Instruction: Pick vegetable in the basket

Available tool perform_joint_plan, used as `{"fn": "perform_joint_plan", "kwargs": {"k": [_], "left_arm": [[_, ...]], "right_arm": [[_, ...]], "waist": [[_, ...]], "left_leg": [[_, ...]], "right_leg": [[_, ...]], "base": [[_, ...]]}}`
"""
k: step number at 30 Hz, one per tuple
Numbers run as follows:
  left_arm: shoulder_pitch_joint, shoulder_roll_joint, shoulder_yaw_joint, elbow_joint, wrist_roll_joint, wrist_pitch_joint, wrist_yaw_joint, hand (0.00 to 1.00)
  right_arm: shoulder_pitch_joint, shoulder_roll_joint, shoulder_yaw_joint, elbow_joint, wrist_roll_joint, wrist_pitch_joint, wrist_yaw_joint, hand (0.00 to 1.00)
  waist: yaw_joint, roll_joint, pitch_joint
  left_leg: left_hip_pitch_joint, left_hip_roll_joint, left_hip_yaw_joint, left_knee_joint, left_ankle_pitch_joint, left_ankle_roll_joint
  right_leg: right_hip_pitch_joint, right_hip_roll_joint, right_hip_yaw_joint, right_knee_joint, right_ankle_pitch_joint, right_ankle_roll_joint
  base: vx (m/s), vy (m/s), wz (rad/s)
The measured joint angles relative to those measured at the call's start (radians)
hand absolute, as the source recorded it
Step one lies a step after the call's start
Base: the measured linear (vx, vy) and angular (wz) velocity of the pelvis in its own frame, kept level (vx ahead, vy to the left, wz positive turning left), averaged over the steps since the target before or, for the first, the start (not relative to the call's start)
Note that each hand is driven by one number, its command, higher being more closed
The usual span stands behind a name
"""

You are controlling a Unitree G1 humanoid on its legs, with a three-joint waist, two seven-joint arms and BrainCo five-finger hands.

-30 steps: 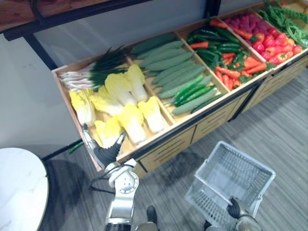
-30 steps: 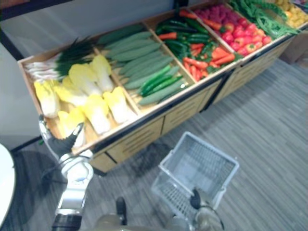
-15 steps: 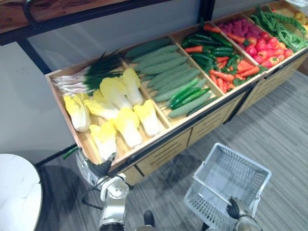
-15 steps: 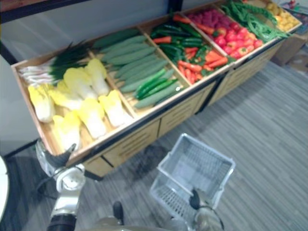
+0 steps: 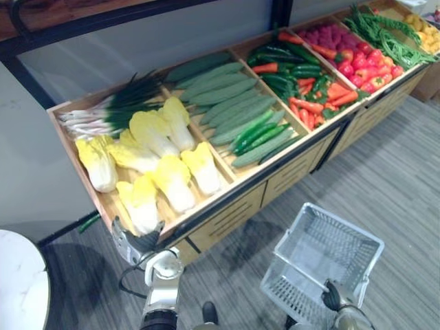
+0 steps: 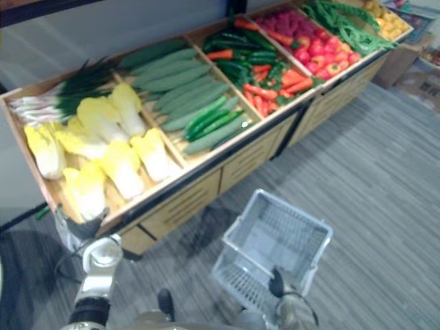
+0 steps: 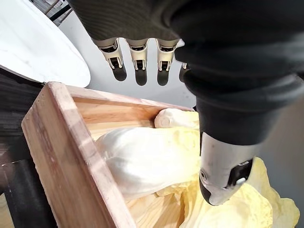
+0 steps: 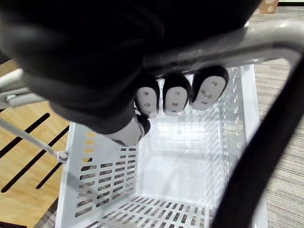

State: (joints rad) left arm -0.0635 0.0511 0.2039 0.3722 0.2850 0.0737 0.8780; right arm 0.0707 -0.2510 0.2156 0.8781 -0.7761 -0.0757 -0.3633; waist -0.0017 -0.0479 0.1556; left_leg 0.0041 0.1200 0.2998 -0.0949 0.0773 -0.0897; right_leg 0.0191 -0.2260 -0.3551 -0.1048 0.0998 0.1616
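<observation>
Left hand: the left hand (image 5: 139, 242) sits at the front left corner of the slanted wooden display crate (image 7: 66, 152), palm facing the produce.
Left hand state: fingers (image 7: 137, 64) straight and spread in a row, thumb set apart from them, nothing held.
Task item: the nearest pale yellow and white napa cabbage (image 5: 139, 203) lies in the crate's leftmost compartment, just beyond the left hand. Whether the thumb touches it cannot be told.
Same compartment: more yellow cabbages, with a bunch of green spring onions (image 5: 110, 110) along the back.
Next compartment: long green cucumbers (image 5: 237, 110), well apart from both hands.
Further right: orange carrots and red peppers (image 5: 323, 96).
Right hand: the right hand (image 5: 335, 297) is low, at the near side of the white plastic mesh basket (image 5: 342, 223).
Right hand state: fingers (image 8: 175, 97) curled round the basket's grey metal handle (image 8: 247, 40), clamped on it.
Basket position: in front of the crate's drawers, over the grey striped floor (image 5: 405, 172).
</observation>
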Motion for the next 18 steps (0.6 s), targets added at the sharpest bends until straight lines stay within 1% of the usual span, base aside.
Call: {"fn": "perform_joint_plan", "kwargs": {"k": [5,11,18], "left_arm": [[-0.016,0.003,0.013,0.017,-0.007,0.001,0.020,0.00],[-0.043,0.004,0.030,0.028,-0.008,0.002,0.031,0.00],[-0.070,0.021,0.041,0.079,-0.046,0.003,0.050,0.00]], "right_arm": [[-0.012,0.000,0.017,0.000,-0.003,0.000,0.000,1.00],[-0.019,0.001,0.028,0.000,-0.008,-0.001,0.000,1.00],[-0.040,0.001,0.028,0.000,-0.008,-0.001,-0.003,1.00]], "waist": [[0.000,-0.006,0.002],[-0.002,-0.021,0.012],[-0.007,-0.024,0.021]], "left_leg": [[-0.001,0.001,0.018,0.000,-0.003,-0.003],[-0.005,0.003,0.023,0.000,-0.005,-0.005],[-0.020,0.006,0.045,0.000,-0.006,-0.006]], "right_leg": [[-0.014,0.001,0.019,0.000,0.000,0.000],[-0.023,0.004,0.026,0.000,0.000,0.000],[-0.052,0.007,0.048,0.000,0.007,-0.005]], "base": [[0.00,-0.003,-0.09],[0.00,-0.004,-0.04],[0.00,-0.007,-0.09]]}}
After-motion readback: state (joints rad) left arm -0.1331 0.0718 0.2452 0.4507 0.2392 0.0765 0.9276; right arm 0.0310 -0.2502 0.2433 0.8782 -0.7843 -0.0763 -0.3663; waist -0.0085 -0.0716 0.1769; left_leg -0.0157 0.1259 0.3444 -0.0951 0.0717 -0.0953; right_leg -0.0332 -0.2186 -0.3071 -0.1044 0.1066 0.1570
